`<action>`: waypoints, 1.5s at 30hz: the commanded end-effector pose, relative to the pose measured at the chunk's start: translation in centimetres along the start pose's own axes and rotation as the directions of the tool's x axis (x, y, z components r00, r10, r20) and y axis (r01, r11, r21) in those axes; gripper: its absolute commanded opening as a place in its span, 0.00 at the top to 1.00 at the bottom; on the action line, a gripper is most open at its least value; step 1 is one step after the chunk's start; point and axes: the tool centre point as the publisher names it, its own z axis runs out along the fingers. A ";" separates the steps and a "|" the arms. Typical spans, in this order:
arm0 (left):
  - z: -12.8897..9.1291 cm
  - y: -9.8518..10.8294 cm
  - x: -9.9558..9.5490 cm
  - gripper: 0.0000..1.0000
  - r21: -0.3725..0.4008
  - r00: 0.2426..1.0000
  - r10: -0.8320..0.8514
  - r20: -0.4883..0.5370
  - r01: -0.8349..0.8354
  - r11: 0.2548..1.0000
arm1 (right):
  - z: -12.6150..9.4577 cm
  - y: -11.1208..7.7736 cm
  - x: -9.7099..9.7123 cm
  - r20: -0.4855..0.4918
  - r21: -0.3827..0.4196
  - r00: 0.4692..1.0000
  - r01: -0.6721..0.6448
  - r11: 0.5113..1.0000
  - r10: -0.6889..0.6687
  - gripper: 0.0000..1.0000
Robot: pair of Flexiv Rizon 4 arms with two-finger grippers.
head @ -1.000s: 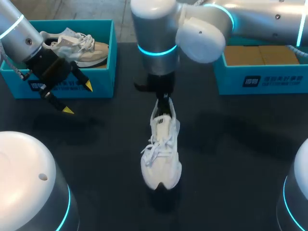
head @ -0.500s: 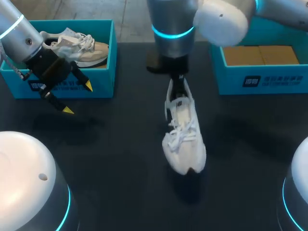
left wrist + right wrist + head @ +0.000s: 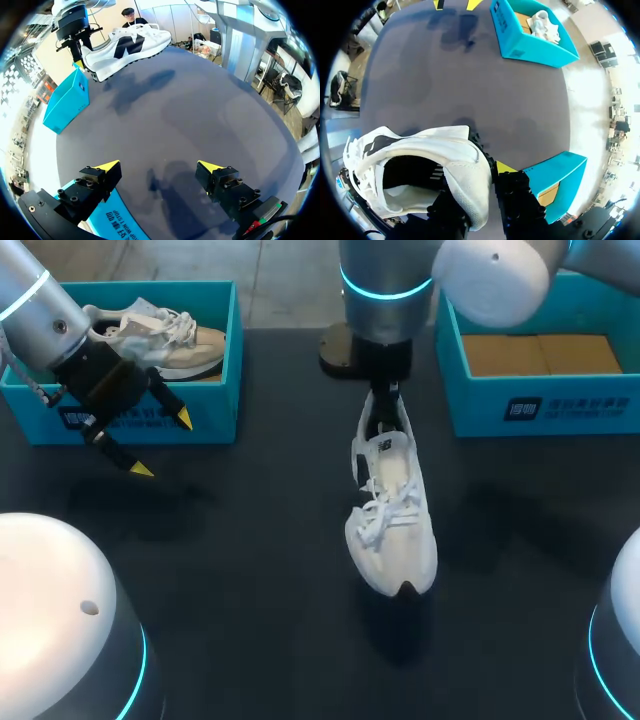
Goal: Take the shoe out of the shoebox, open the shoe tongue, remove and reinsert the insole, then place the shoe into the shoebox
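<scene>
A white shoe [image 3: 392, 520] hangs heel-up over the middle of the dark table, toe pointing down and toward the front. My right gripper [image 3: 384, 418] is shut on its heel collar. In the right wrist view one finger is inside the white shoe [image 3: 425, 160] and the yellow-tipped one outside, with the right gripper [image 3: 482, 172] pinching the heel wall. My left gripper [image 3: 162, 445] stands open and empty in front of the left teal shoebox [image 3: 205, 415]. From the left gripper [image 3: 159, 166], the held shoe [image 3: 125, 44] shows far ahead.
The left shoebox holds a beige shoe [image 3: 170, 338]. A second teal shoebox [image 3: 540, 405] with brown card inside stands at the back right, close to the right arm. Bare dark table [image 3: 250, 570] lies between the boxes.
The right arm has carried the white shoe to the right and slightly back, toward the right shoebox. The left arm has kept still.
</scene>
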 end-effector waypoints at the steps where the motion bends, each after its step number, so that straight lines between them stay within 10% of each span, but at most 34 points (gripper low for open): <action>1: 0.0 0.0 0.1 0.00 -0.003 1.000 0.000 -0.001 0.000 1.000 | -0.1 -0.1 0.0 0.000 -0.003 1.000 0.001 1.000 -0.001 1.00; 15: 0.0 0.0 0.1 0.00 -0.003 1.000 0.000 -0.001 0.000 1.000 | -2.0 -4.7 -2.5 -0.043 0.054 0.988 0.148 0.987 -0.146 1.00; 35: 0.0 0.0 0.1 0.00 -0.003 1.000 0.000 -0.001 0.000 1.000 | -2.0 -11.8 -12.0 0.022 0.064 0.978 0.207 0.976 -0.208 1.00; 45: 0.0 0.0 0.1 0.00 -0.003 1.000 0.000 -0.001 0.000 1.000 | -2.0 -11.8 -12.0 0.022 0.064 0.978 0.207 0.976 -0.208 1.00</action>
